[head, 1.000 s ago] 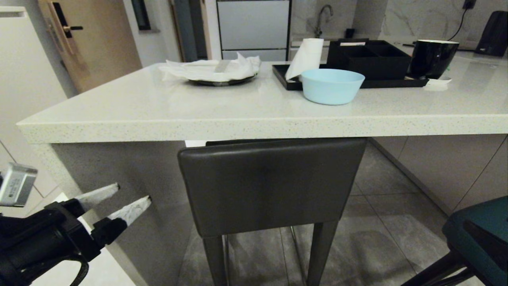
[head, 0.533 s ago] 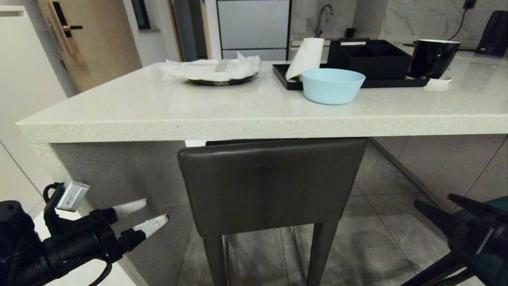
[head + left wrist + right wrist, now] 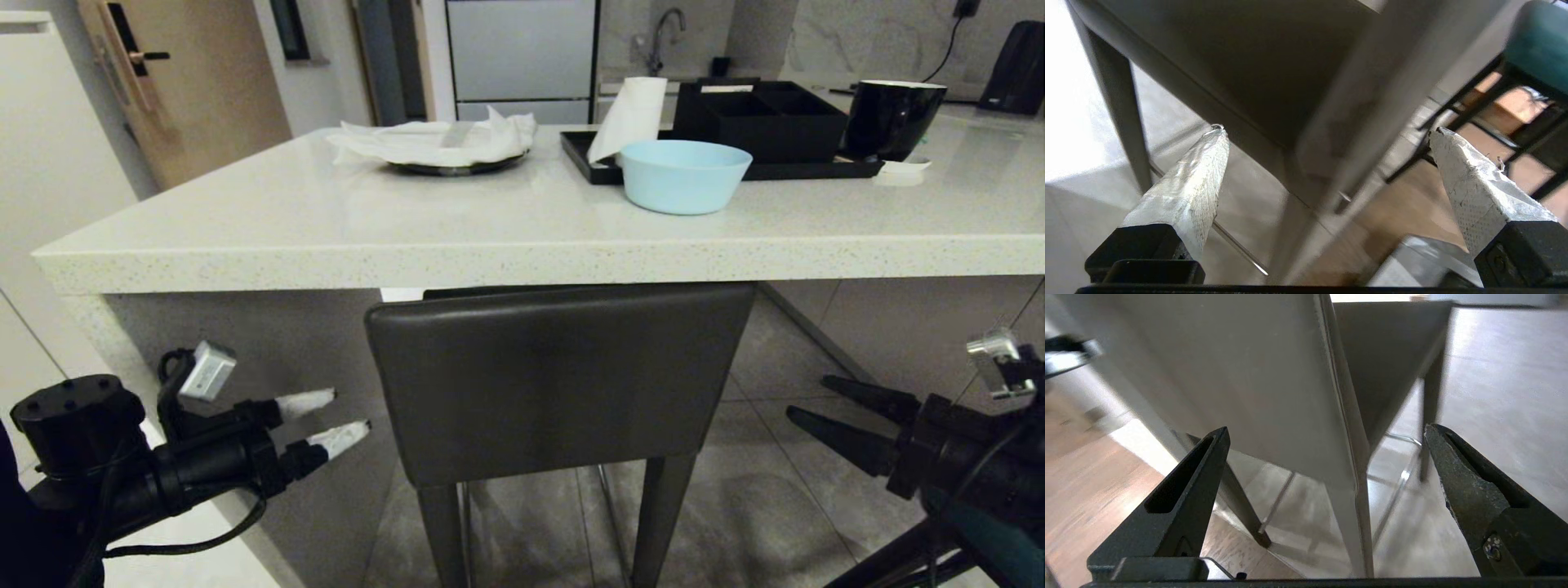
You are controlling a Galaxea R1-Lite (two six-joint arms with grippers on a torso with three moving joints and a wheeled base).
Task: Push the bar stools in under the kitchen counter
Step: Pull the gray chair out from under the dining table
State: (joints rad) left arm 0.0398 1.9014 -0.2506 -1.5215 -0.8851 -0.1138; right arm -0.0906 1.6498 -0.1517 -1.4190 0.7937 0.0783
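The dark grey-brown bar stool (image 3: 555, 376) stands in front of me, the top of its boxy back just under the front edge of the off-white speckled kitchen counter (image 3: 522, 253). My left gripper (image 3: 349, 411) is open, just left of the stool's back and apart from it. My right gripper (image 3: 808, 396) is open too, a little to the right of the back. Only a corner of the teal stool (image 3: 1000, 551) shows at the lower right, behind my right arm. The left wrist view has the dark stool (image 3: 1229, 61) and the teal stool (image 3: 1535, 45) beyond the open left gripper (image 3: 1329, 130). Past the open right gripper (image 3: 1326, 428) stands the dark stool (image 3: 1380, 355).
On the counter are a light blue bowl (image 3: 684, 175), a black tray (image 3: 588, 159) with a paper roll (image 3: 630, 118), a black box and a black cup (image 3: 890, 118), and a plate under a white cloth (image 3: 441, 143). The counter's slab side panel (image 3: 245, 359) stands behind my left gripper.
Both arms have risen and swung inward toward the dark stool. The right gripper came into the head view from the lower right. Stools and counter have not moved.
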